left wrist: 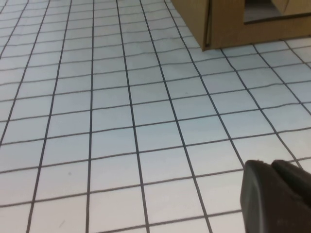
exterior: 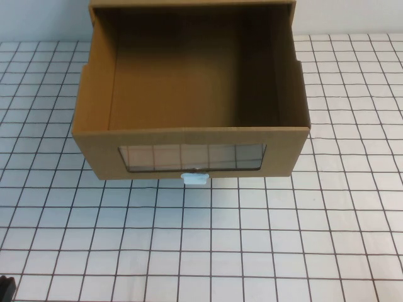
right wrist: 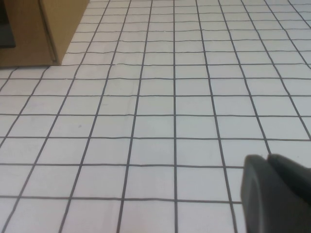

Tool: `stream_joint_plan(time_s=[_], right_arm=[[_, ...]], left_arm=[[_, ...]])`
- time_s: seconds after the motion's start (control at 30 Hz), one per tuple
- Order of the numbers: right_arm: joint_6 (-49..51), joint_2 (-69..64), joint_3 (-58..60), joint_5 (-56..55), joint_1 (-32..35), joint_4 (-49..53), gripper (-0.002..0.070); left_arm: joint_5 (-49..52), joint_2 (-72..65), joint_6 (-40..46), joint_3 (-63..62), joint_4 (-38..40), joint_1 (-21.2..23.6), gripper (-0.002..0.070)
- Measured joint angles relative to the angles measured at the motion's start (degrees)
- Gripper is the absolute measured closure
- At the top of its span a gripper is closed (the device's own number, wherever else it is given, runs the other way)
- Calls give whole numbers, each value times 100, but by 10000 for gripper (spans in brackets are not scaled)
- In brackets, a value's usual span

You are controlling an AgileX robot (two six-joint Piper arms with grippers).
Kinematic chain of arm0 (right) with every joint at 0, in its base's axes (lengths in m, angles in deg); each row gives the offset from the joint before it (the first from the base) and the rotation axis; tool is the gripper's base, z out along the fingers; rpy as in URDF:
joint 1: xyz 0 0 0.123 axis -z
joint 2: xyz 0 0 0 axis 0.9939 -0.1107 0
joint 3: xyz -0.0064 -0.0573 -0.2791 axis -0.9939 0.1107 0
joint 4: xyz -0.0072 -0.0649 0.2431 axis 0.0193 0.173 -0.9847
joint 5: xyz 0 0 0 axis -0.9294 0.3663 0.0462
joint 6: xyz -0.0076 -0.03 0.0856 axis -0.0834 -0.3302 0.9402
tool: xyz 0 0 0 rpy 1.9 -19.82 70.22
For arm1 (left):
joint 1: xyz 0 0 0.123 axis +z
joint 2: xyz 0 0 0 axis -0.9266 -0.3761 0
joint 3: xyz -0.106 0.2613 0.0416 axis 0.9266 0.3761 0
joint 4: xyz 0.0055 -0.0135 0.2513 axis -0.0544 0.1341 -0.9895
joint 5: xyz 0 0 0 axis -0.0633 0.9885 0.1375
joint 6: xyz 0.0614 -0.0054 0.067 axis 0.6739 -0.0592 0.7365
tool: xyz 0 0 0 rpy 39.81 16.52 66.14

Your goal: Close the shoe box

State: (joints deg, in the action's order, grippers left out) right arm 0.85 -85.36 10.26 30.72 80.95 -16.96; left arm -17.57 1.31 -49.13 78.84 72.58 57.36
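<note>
The shoe box point(exterior: 189, 135) is a brown cardboard drawer standing pulled out toward me from its sleeve, empty inside. Its front has a clear window point(exterior: 192, 156) with a small white tab handle point(exterior: 194, 178) just below. My left gripper point(left wrist: 269, 164) is shut and empty, low over the table at the near left, far from the box; a dark bit of it shows in the high view point(exterior: 5, 287). A box corner point(left wrist: 228, 24) shows ahead of it. My right gripper point(right wrist: 267, 158) is shut and empty at the near right, out of the high view; it sees a box corner point(right wrist: 39, 29).
The table point(exterior: 252, 239) is covered by a white cloth with a black grid. The box's outer sleeve point(exterior: 189, 4) stands at the far edge against a pale wall.
</note>
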Motion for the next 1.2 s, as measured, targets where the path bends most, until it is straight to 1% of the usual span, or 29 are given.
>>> stream_joint_plan(time_s=[0.17,0.3,0.43,0.6,0.73,0.9,0.97,1.1,1.2], right_arm=[[0,0,0,-33,0,0,690],[0,0,0,-326,-102,0,690],[0,0,0,-841,-128,0,690],[0,0,0,-1793,-128,0,689],[0,0,0,-2822,-128,0,689],[0,0,0,-4371,-128,0,689],[0,0,0,-4933,-128,0,690],[0,0,0,-5506,-128,0,690],[0,0,0,-5580,-128,0,690]], left_arm=[[-222,0,0,0,0,0,680],[-418,0,-10,0,11,0,680],[-699,0,-51,0,20,0,680],[-1482,0,-296,0,20,0,680],[-2663,0,-624,0,20,0,680],[-4609,0,-1326,0,25,0,680],[-5389,0,-1483,0,40,0,680],[-6690,0,-1519,0,48,0,680],[-7175,22,-1528,0,62,0,680]])
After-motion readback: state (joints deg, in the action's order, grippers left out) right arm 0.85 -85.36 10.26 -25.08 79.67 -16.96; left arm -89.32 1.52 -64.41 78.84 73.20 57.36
